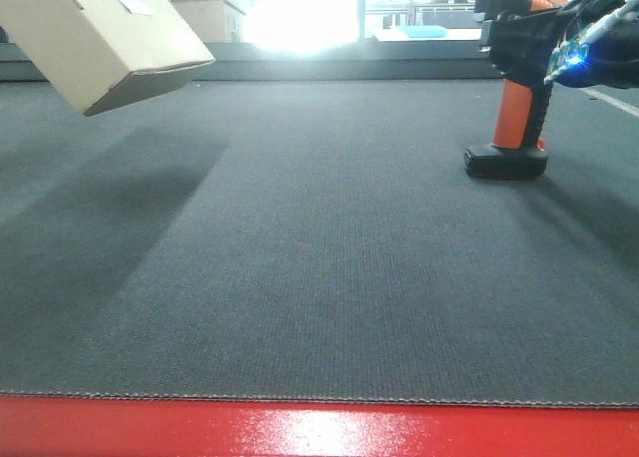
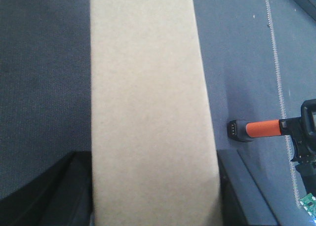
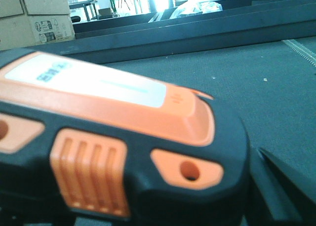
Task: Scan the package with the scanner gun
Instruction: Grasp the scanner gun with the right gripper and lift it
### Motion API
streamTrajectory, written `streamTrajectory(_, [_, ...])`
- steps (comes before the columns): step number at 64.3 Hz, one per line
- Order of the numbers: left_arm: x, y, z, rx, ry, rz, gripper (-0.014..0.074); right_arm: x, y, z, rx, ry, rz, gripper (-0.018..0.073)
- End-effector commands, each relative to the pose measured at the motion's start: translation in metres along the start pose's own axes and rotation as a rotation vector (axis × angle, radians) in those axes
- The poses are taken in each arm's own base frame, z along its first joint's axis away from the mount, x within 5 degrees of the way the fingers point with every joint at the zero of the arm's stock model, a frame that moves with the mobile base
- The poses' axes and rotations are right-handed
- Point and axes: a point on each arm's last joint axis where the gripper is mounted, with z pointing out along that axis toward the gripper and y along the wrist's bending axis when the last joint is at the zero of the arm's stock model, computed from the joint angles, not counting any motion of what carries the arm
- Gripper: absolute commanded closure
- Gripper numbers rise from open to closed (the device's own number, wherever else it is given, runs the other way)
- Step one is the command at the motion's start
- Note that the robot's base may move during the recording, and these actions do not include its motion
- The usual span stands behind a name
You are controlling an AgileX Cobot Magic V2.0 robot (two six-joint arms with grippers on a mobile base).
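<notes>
A brown cardboard package (image 1: pixel 100 38) with a white label hangs tilted above the mat at the upper left. In the left wrist view my left gripper (image 2: pixel 155 186) is shut on the package (image 2: pixel 148 102), with a dark finger (image 2: pixel 44 191) on each side of it. The black and orange scanner gun (image 1: pixel 519 108) stands upright on its base at the right. My right gripper (image 1: pixel 559 38) holds the scanner's head. The head (image 3: pixel 113 137) fills the right wrist view, and one dark finger (image 3: pixel 281 186) shows beside it. The scanner also shows in the left wrist view (image 2: pixel 261 129).
A dark grey mat (image 1: pixel 319 257) covers the table, with a red front edge (image 1: pixel 319 432). Cardboard boxes (image 1: pixel 205 3) stand far behind. A white stitched line (image 2: pixel 276 63) runs along the mat's right side.
</notes>
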Motion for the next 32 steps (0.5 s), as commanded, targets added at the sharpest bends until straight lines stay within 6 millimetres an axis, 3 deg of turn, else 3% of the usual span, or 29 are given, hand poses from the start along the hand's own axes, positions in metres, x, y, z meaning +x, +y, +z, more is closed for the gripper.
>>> streamTrajectory(1, [-0.002, -0.003, -0.003, 0.017, -0.019, 0.003, 0.0707, -0.014, 0.002, -0.004, -0.014, -0.023, 0.003, 0.0719])
streamTrajectory(20, [-0.001, -0.003, -0.003, 0.018, -0.013, 0.003, 0.0707, -0.056, 0.013, -0.027, -0.075, -0.054, -0.026, 0.0719])
streamTrajectory(32, [-0.001, -0.003, -0.003, 0.018, -0.013, 0.003, 0.0707, -0.065, 0.015, -0.034, -0.085, -0.043, -0.031, 0.0719])
